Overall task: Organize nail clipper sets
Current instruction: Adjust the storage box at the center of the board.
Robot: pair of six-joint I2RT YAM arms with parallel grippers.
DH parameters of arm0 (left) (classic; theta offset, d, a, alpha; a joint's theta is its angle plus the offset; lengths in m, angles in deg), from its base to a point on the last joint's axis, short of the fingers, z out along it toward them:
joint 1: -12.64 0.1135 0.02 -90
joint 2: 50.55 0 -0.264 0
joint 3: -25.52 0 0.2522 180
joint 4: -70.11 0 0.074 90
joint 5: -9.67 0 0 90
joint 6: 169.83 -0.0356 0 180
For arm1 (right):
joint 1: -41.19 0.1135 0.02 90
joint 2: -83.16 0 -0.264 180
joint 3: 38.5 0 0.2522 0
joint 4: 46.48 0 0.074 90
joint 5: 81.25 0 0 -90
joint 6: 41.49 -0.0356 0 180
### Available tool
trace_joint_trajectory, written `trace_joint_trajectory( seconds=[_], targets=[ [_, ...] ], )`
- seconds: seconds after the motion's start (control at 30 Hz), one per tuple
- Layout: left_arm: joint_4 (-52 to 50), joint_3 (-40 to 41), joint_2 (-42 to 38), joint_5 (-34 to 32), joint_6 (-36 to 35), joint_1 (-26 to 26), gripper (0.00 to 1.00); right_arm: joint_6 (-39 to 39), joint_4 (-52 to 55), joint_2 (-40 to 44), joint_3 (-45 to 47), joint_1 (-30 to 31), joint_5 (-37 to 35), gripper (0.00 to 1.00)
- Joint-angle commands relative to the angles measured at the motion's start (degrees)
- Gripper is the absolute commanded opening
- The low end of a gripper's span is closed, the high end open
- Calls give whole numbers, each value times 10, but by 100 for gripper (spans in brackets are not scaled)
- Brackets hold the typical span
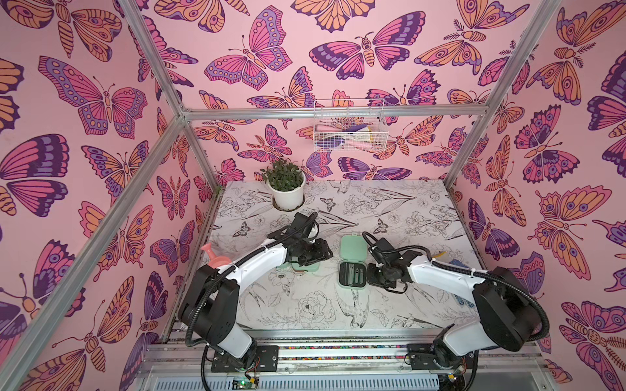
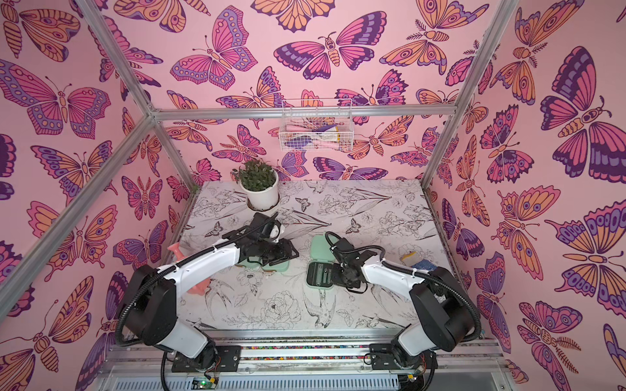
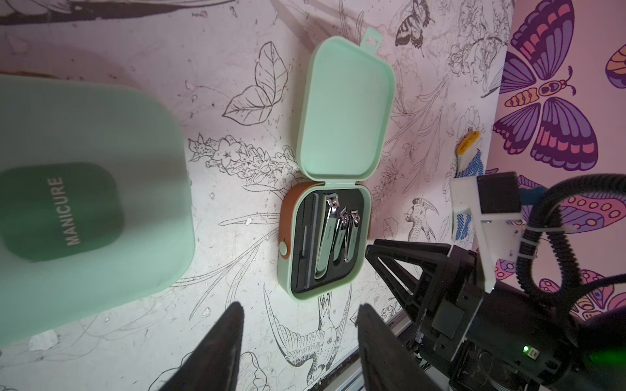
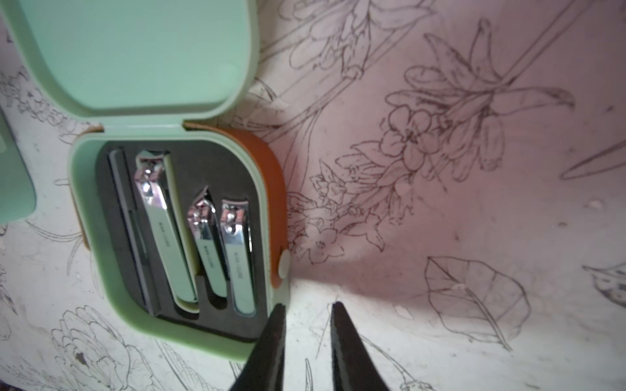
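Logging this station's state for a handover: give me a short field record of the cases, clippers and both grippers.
open case: lid swung wide open
contents: three clippers and a slim dark tool, each in its slot
closed case: labelled MANICURE, apart from the open one
left gripper: open, empty
right gripper: slightly open, empty, by the open case's corner

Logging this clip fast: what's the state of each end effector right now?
Left end effector: open, empty.
Right end effector: narrowly open, empty, beside the open case.
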Motion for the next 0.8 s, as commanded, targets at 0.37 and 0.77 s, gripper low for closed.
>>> trace_joint_trajectory(
  seconds=[0.37,0.77],
  targets=[
    [-11,0,-8,-3,-14,5,56,-1,14,-2,-28,7,-17,25],
    [-11,5,-12,-1,-16,5,55,-4,7,-49,-41,21,-21,19]
  ],
)
